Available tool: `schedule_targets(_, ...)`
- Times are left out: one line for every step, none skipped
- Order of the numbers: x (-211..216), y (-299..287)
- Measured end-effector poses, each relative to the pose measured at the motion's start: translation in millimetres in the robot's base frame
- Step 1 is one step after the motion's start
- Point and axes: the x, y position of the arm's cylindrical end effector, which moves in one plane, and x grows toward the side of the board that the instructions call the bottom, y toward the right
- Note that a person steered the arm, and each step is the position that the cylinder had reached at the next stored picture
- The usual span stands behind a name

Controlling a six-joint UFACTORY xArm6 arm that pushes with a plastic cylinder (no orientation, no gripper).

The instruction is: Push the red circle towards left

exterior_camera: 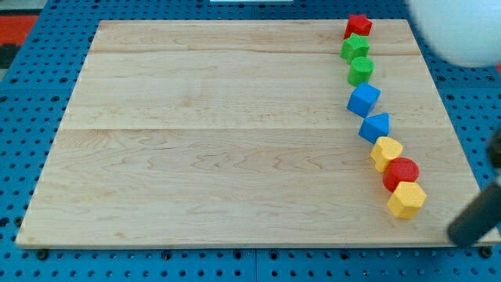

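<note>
My tip (454, 233) is hovering blurred, touching nothing and holding nothing, just off the board to the view's lower right of the red circle (401, 172).

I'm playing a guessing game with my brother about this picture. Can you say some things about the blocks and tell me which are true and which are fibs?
1. The red circle sits between two yellow blocks. True: one yellow block is just above it, another yellow block just below.
2. The blocks are spread all over the board. False: they form one curving line down the view's right side.
3. There are two blue blocks. True: a blue cube and a blue block below it.
4. The top block in the line is yellow. False: it is a red block.
5. My tip is touching the red circle. False: the dark rod is at the view's bottom right, its very end not clearly visible.
</note>
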Motion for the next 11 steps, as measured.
schedule_targets(-21, -9)
schedule_targets(-45, -55)
schedule_targets(-71, -46)
schedule_targets(-83, -39)
schedule_targets(-76, -117)
schedule_targets(-78, -198)
schedule_targets(-93, -154)
schedule_targets(-115, -141)
schedule_targets(-119, -171)
schedule_targets(-118, -213)
schedule_targets(-115, -278)
